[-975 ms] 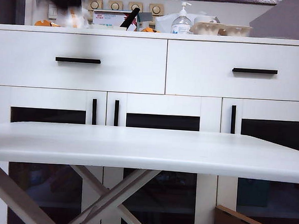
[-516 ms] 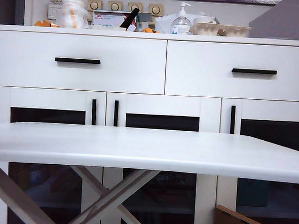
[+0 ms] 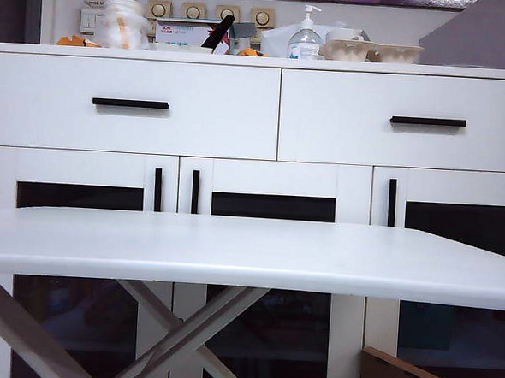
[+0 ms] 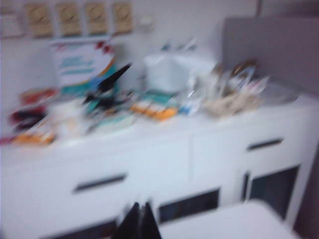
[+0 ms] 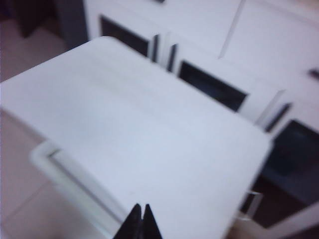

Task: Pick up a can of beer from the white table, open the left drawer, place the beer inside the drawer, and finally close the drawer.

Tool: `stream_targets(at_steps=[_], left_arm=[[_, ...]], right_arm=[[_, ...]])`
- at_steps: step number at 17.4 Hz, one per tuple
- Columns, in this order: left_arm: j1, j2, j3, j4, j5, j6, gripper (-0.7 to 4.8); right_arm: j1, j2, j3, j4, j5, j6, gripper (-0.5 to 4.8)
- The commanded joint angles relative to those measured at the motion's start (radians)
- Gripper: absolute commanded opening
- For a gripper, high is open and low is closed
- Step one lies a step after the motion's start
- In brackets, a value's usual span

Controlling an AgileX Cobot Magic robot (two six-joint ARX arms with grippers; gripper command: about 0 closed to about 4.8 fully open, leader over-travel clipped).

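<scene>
Bench (image 3: pixel 249 249): white top, no can in view on it.
Can of beer: not visible in any view; position cannot tell.
Left drawer (image 3: pixel 131 104): shut, black bar handle (image 3: pixel 130 103) centred.
Left gripper (image 4: pixel 139 224): fingers pressed together, empty, above bench facing cabinet (image 4: pixel 149 164).
Right gripper (image 5: pixel 140 221): fingers pressed together, empty, over bench (image 5: pixel 149 129).
Advice: likely locate can first; spread fingers before descent; approach upright sides squarely.
</scene>
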Motion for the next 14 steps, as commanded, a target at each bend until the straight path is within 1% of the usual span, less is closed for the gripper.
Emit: stream_targets(at_steps=[1, 3, 4, 5, 6, 8, 9, 11, 13, 14], left_arm=[[0.002, -0.122, -0.037, -0.089, -0.049, 0.042, -0.05], [0.002, -0.251, -0.150, -0.091, -0.071, 0.044, -0.05], [0.002, -0.316, -0.232, -0.091, -0.086, 0.044, -0.05], [0.003, -0.412, -0.369, -0.074, -0.106, 0.042, -0.05], [0.003, -0.502, -0.505, -0.029, -0.123, 0.036, -0.05], [0.004, -0.739, -0.873, 0.167, -0.123, -0.032, -0.05], [0.004, -0.830, -1.028, 0.252, -0.124, -0.052, -0.05], [0.004, -1.044, -1.454, 0.447, -0.139, -0.085, -0.05], [0.004, -1.158, -1.733, 0.549, -0.137, -0.093, -0.05], [0.004, -1.191, -1.869, 0.601, -0.139, -0.125, -0.05]], right_arm=[[0.002, -0.131, -0.229, 0.168, -0.055, 0.030, -0.04], [0.002, -0.256, -0.452, 0.372, -0.055, 0.031, -0.04], [0.002, -0.308, -0.546, 0.455, -0.055, 0.031, -0.04], [0.002, -0.363, -0.649, 0.540, -0.055, 0.041, -0.04], [0.002, -0.395, -0.715, 0.586, -0.055, 0.042, -0.04], [0.002, -0.431, -0.808, 0.613, -0.055, 0.042, -0.01], [0.002, -0.431, -0.827, 0.611, -0.055, 0.042, -0.01], [0.002, -0.428, -0.863, 0.615, -0.056, 0.042, -0.01], [0.002, -0.431, -0.889, 0.639, -0.055, 0.040, -0.01], [0.002, -0.433, -0.908, 0.656, -0.047, 0.041, -0.01]])
